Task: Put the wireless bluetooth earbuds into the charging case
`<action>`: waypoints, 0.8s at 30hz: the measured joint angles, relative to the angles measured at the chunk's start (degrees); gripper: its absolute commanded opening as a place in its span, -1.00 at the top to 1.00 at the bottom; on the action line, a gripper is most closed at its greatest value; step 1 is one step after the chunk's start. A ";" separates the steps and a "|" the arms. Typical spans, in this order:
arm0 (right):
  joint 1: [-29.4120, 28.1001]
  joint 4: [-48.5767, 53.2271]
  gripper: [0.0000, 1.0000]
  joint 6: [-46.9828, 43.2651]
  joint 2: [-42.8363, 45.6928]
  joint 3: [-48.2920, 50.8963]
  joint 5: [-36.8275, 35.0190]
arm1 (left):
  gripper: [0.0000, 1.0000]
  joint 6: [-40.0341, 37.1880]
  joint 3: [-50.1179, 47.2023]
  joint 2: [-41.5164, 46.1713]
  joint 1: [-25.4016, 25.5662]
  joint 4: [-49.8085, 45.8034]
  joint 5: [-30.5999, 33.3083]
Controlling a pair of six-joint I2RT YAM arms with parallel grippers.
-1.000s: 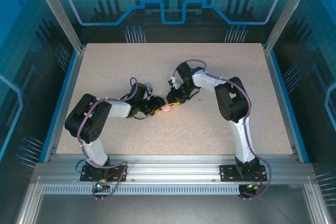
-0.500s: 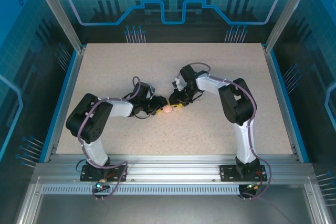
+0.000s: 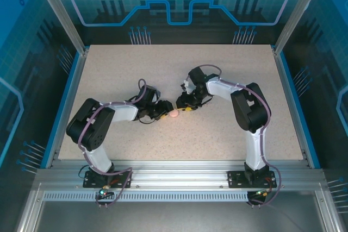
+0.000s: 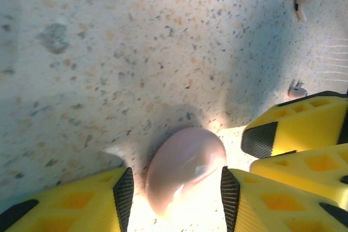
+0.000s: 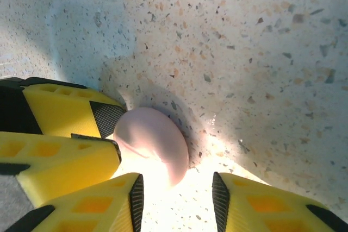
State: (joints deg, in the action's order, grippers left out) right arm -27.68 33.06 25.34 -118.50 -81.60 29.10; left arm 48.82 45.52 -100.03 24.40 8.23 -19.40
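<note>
Surface: matte, stone-look table top, pale beige with dark and orange flecks.
Case: a glossy pink charging case, a smooth oval pebble shut along a thin seam. It sits near the middle of the surface, well apart from all four edges.
Case axis: in the left wrist view its long axis slants from lower left to upper right.
Left gripper: yellow ribbed fingers with black textured pads straddle the case, parted a little wider than it. One pad touches the shell and the other stands just clear, so there is no clamp.
Right gripper: the fingers are parted with nothing between them. The case lies just ahead of their tips.
Earbuds: two pale pinkish ones lie loose on the surface near the case. The farther earbud lies apart on bare top. The nearer earbud lies just beside a right-gripper fingertip.
Room: there is bare surface toward every edge. Around the case itself the two grippers meet tip to tip.
</note>
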 measured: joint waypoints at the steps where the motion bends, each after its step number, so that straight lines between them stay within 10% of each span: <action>1: 0.00 -0.15 0.23 0.09 0.07 0.04 0.09 | 0.00 -0.35 -0.15 0.46 0.00 -0.79 0.39; 24: -0.17 -0.61 0.32 0.13 -3.37 -2.29 2.93 | 0.08 -0.57 -2.19 0.74 -0.11 1.20 -3.37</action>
State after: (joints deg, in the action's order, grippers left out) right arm -27.86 32.45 25.47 -121.86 -83.90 32.03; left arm 48.25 43.33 -99.29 24.29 9.43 -22.76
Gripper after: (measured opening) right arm 0.345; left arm 0.467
